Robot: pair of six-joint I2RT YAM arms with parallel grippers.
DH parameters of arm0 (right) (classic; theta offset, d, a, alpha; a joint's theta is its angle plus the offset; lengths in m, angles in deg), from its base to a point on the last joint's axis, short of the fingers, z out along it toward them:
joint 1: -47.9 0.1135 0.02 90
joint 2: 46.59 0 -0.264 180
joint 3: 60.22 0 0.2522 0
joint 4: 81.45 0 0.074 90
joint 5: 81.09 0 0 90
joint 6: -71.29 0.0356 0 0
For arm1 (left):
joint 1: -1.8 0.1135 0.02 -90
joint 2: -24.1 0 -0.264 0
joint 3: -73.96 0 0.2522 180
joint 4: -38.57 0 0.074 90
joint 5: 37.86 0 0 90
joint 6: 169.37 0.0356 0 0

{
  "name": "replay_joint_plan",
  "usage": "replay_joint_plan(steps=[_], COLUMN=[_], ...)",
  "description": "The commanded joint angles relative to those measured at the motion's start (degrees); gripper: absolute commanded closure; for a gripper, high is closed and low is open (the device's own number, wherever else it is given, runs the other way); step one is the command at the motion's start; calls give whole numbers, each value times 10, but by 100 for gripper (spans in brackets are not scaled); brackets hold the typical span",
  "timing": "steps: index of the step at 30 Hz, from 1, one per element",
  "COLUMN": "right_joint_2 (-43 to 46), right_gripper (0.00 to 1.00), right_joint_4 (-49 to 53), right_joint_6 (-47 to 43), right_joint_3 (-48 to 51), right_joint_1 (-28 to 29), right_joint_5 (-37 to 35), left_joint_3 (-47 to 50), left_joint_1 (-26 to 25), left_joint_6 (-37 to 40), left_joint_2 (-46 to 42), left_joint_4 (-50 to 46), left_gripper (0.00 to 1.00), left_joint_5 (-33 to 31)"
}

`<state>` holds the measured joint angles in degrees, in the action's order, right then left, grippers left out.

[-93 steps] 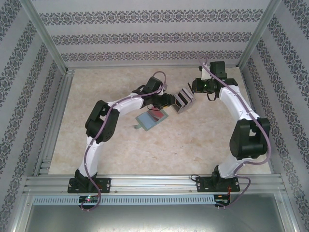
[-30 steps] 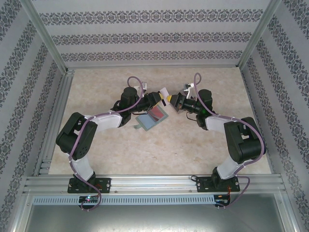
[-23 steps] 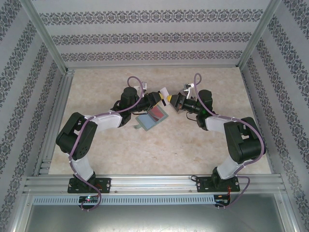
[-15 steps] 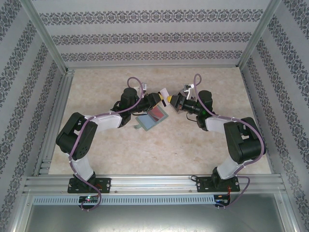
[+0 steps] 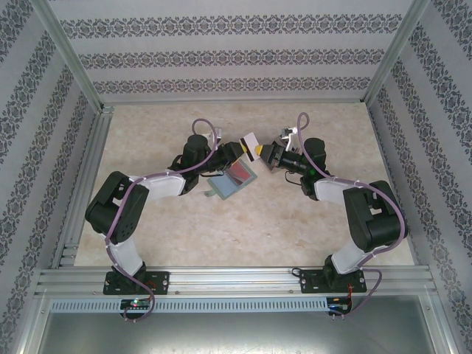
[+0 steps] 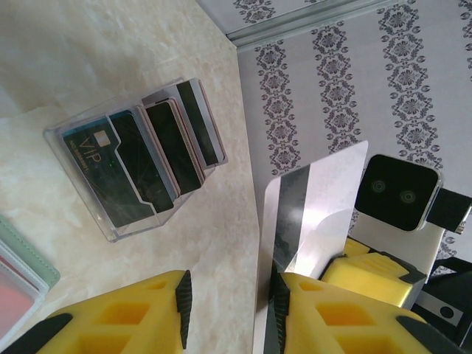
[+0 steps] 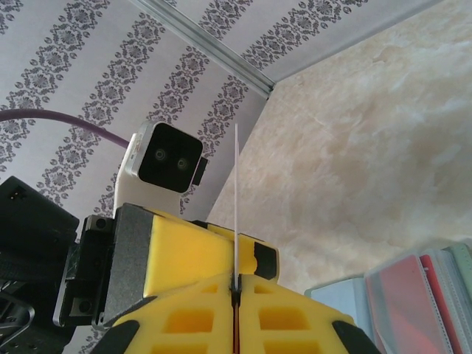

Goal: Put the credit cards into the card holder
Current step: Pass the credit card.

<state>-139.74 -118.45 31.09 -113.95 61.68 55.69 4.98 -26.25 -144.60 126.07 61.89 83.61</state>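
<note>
A marbled beige tabletop (image 5: 221, 228) fills the middle of the top view. Aluminium rails (image 5: 236, 279) run along its lower edge, with slanted posts at both sides. Walls papered in grey damask stripes (image 5: 236, 59) stand behind. In the upper left of the left wrist view, a clear plastic stand (image 6: 110, 234) rests on the tabletop.

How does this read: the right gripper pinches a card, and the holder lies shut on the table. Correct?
One thing is off: the holder lies open on the table, its red pocket showing in the top view. The right gripper does pinch a card.
</note>
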Motion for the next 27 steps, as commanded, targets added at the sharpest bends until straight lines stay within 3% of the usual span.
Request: replay_joint_plan(steps=[1, 6, 14, 16, 21, 27], right_joint_2=[-24, -45, -58, -63, -72, -81], right_gripper=[90, 90, 90, 86, 69, 66], right_joint_4=[-29, -35, -34, -33, -10, 53], right_joint_6=[11, 18, 19, 19, 6, -30], right_joint_3=[-18, -28, -29, -32, -33, -39], right_joint_1=[12, 20, 20, 20, 17, 18], right_joint_5=[22, 31, 25, 26, 13, -16], left_joint_3=[-26, -38, -20, -16, 20, 106], left_joint_1=[8, 8, 9, 10, 20, 31], left_joint_6=[-5, -4, -8, -8, -8, 2], left_joint_2=[16, 22, 25, 25, 5, -60], left_joint_4=[39, 38, 42, 45, 34, -16], left_gripper=[63, 67, 93, 99, 100, 100], left_joint_5=[16, 18, 10, 11, 0, -28])
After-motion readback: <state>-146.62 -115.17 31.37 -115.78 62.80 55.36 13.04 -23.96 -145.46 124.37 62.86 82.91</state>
